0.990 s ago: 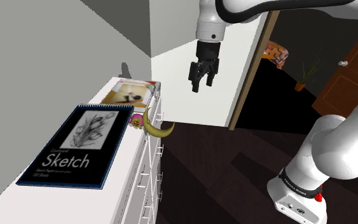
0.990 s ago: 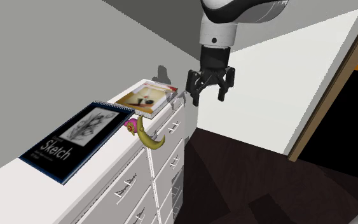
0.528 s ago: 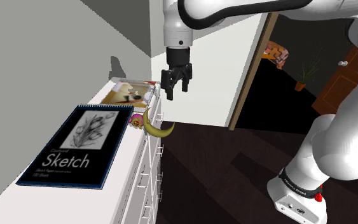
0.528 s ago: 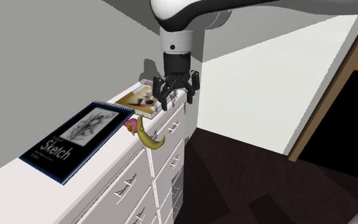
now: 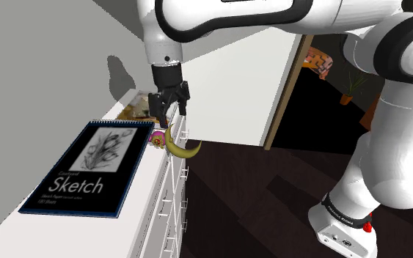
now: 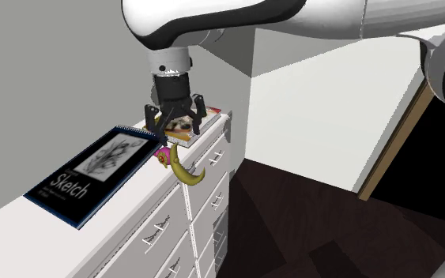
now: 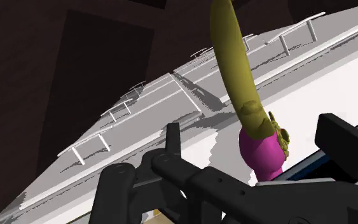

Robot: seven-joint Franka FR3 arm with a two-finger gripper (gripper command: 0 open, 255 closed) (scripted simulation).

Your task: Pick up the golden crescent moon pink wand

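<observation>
Holds the all-black two-finger gripper (image 5: 170,114) (image 6: 177,133) (image 7: 257,143) spread wide just above the pink wand with golden crescent moon (image 5: 177,146) (image 6: 182,167) (image 7: 262,153), likely to straddle it before closing. Lies at the front edge of the white drawer chest (image 5: 150,172) (image 6: 133,215), beside the dark-blue sketch pad (image 5: 87,168) (image 6: 94,170), crescent overhanging that edge.

Flat, even light falls on the white dresser (image 5: 147,192). The arm (image 5: 219,18) throws a soft grey shadow on the wall (image 5: 43,66) behind it; the moon wand (image 7: 238,83) shades its front edge. The floor (image 5: 256,198) beside it is dim. No glare, no blur.
</observation>
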